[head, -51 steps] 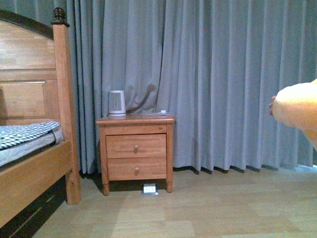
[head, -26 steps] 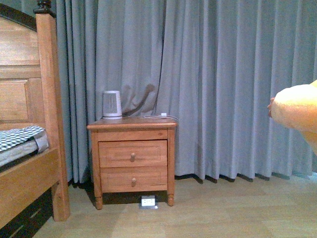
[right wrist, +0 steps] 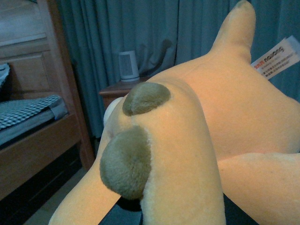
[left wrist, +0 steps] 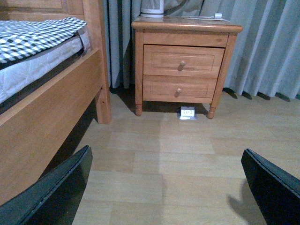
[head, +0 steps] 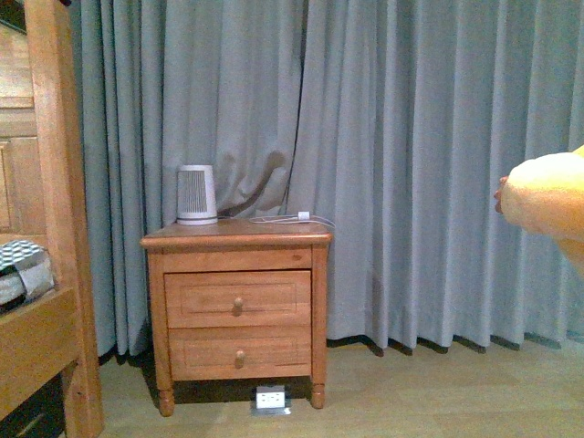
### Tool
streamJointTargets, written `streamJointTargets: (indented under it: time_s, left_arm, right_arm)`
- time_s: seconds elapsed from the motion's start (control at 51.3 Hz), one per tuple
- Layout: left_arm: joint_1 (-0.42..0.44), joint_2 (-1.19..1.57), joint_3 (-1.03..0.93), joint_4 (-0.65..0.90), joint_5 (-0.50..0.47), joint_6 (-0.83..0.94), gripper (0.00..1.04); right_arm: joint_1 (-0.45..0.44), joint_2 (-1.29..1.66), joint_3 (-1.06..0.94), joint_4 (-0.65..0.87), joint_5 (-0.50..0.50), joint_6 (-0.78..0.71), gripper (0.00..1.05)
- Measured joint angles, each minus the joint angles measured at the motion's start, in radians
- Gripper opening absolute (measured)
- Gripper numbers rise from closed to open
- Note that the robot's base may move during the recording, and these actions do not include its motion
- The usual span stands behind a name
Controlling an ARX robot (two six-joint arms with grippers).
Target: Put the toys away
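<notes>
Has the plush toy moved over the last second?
Yes. The plush toy keeps its frame spot, but the nightstand looms larger, so it has been carried closer.

The left claw (left wrist: 166,151) gapes wide — right claw hidden, perhaps closed.

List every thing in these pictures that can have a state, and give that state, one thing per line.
plush toy, up off the floor
top drawer, shut
bottom drawer, shut
curtains, drawn closed
white device, upright on the nightstand
left gripper, open and empty
</notes>
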Motion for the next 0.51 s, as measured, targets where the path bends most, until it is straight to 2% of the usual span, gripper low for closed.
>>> streamJointTargets:
  time_s: [0.507]
  left_arm:
    - [0.000,0.000,0.000,0.000,-0.001,0.000,0.99]
  right_arm:
    - [0.000,0.000,0.000,0.000,0.001,0.000,0.17]
